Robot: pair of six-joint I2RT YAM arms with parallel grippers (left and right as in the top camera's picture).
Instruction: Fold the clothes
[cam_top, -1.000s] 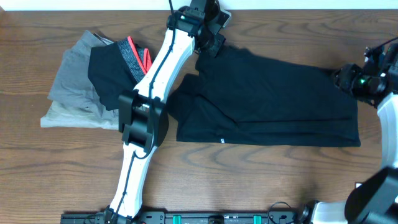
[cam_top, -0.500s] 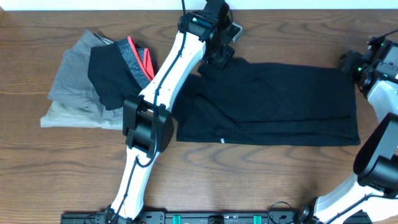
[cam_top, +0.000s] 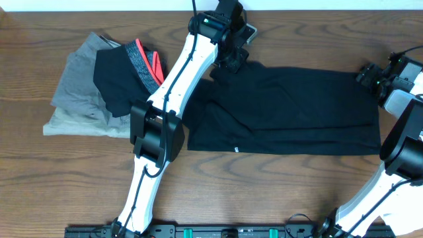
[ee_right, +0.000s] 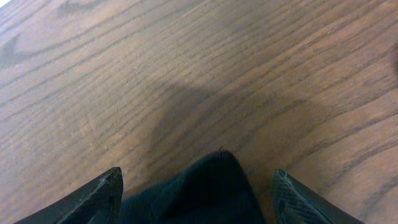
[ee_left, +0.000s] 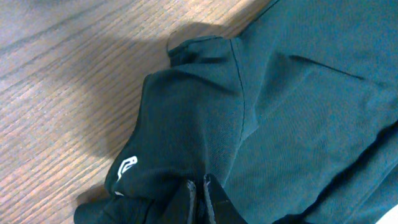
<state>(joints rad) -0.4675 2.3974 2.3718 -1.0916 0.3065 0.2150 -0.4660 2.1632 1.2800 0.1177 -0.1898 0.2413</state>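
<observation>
The black T-shirt (cam_top: 291,109) lies flat on the wooden table as a wide folded rectangle, with a small white mark (cam_top: 236,148) at its near edge. My left gripper (cam_top: 232,61) is at the shirt's far left corner. In the left wrist view its jaws (ee_left: 199,190) are shut on a pinch of the black fabric (ee_left: 205,112), next to a white logo (ee_left: 126,167). My right gripper (cam_top: 371,74) is at the shirt's far right corner. In the right wrist view it is open (ee_right: 196,180), with the corner of the fabric (ee_right: 214,186) between its two fingers.
A smaller black garment with a grey-and-red waistband (cam_top: 129,69) lies on folded grey garments (cam_top: 76,99) at the left. The table's far edge (cam_top: 317,9) is beyond both grippers. The left arm (cam_top: 175,79) stretches diagonally between the pile and the shirt.
My left gripper moved a little towards me with the shirt's corner. My right gripper came down to the shirt's far right corner. The shirt's far edge lies straighter.
</observation>
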